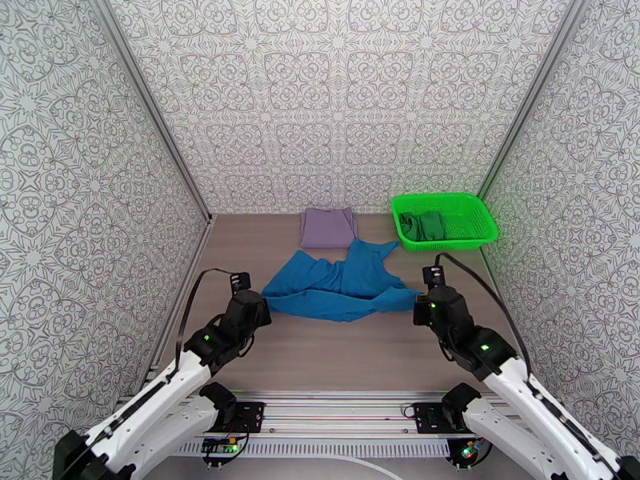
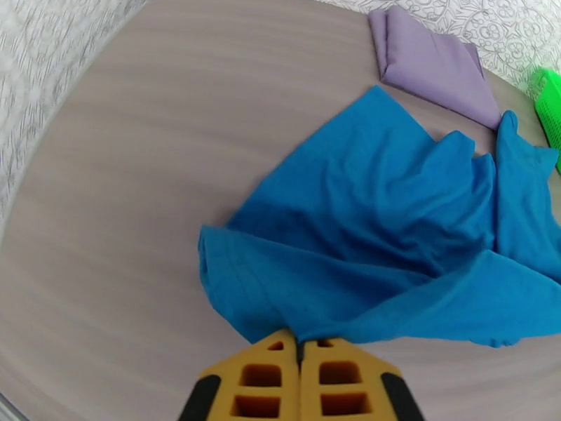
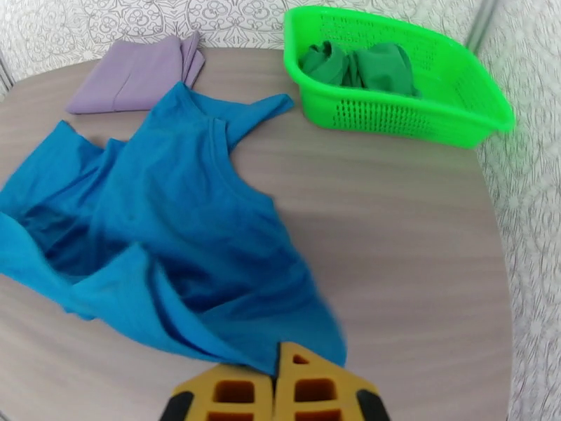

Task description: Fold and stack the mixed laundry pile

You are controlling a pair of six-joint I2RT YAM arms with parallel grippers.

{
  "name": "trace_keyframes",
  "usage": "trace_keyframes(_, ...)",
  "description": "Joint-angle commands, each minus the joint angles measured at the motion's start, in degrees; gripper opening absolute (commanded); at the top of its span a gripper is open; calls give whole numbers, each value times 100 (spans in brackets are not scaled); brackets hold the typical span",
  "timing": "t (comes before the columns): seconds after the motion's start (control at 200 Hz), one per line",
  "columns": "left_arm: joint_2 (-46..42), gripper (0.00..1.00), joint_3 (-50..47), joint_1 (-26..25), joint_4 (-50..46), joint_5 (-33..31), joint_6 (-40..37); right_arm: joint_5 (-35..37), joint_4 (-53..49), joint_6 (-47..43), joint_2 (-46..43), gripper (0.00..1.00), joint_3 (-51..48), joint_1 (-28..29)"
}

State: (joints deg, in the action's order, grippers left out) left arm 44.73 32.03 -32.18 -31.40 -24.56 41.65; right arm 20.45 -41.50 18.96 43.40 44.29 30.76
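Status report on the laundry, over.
Left gripper shut on blue shirt, right gripper too. Lavender garment folded at back. Green garment in basket. Nothing blocking.

The blue shirt [image 1: 344, 286] is matt cloth, the green basket [image 1: 445, 241] glossy plastic, the table [image 1: 320, 354] matt wood-grain.

Patterned walls [image 1: 344, 90] (grey-white ornament), wood-grain table [image 1: 336, 354], even light.

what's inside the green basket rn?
A dark green garment, bunched toward the left end of the basket; mesh floor shows to its right. Anything beneath the garment is covered.
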Motion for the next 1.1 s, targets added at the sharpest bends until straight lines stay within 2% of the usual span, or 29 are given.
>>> trace_keyframes(0.0,-316,0,-209,-47,-1011,-15,1032,-897,-1115,480,317,0,395,36)
trace_keyframes(0.075,-451,0,-9,54,-1224,127,954,-1184,-1289,360,582,0,703,35)
trace_keyframes(0.165,-311,0,609,447,-1327,408,480,-862,-1396,84,921,0,1283,35)
trace_keyframes(0.25,233,0,1502,1215,-1268,1015,-264,-226,-1291,-455,1430,0,2084,11)
trace_keyframes(0.295,659,0,2059,1704,-1169,1549,-688,41,-1180,-835,1835,0,2632,-85)
trace_keyframes(0.39,1842,0,3495,2558,-1088,2264,-1444,96,-838,-1573,2974,0,4012,-555)
trace_keyframes(0.5,3545,0,5619,3134,-1186,2747,-2102,-43,-639,-2215,4721,0,6238,-1071)
trace_keyframes(0.57,4621,0,7124,3418,-1317,2944,-2282,-66,-864,-2522,6060,0,8265,-1294)
trace_keyframes(0.67,6125,0,9641,3780,-1689,3351,-2282,-26,-1319,-2840,8127,0,12349,-1503)
trace_keyframes(0.7,6601,0,10467,3873,-1888,3537,-2237,11,-1121,-2911,8607,0,13219,-1547)
trace_keyframes(0.74,7206,0,11677,3980,-2154,3725,-2137,18,-420,-2788,8522,0,12905,-1643)
trace_keyframes(0.805,8022,0,13340,4140,-2349,4102,-1936,-30,1191,-2535,7728,0,11295,-1775)
trace_keyframes(0.84,8217,0,13758,4231,-2204,4228,-1803,-86,2174,-2494,7264,0,10335,-1821)
trace_keyframes(0.875,8198,0,13702,4330,-1874,4366,-1636,-117,2845,-2444,7020,0,9920,-1856)
trace_keyframes(0.92,7900,0,13188,4441,-1272,4458,-1469,-103,2967,-2393,7098,0,10301,-1918)
trace_keyframes(1.02,7057,0,11847,4618,1,4389,-1370,-107,2607,-2512,8000,0,12482,-2042)
trace_keyframes(1.06,6878,0,11677,4669,261,4354,-1370,-102,2870,-2654,8104,0,12702,-2046)
trace_keyframes(1.095,6833,0,11723,4708,375,4346,-1333,-140,3195,-2735,7982,0,12442,-2053)
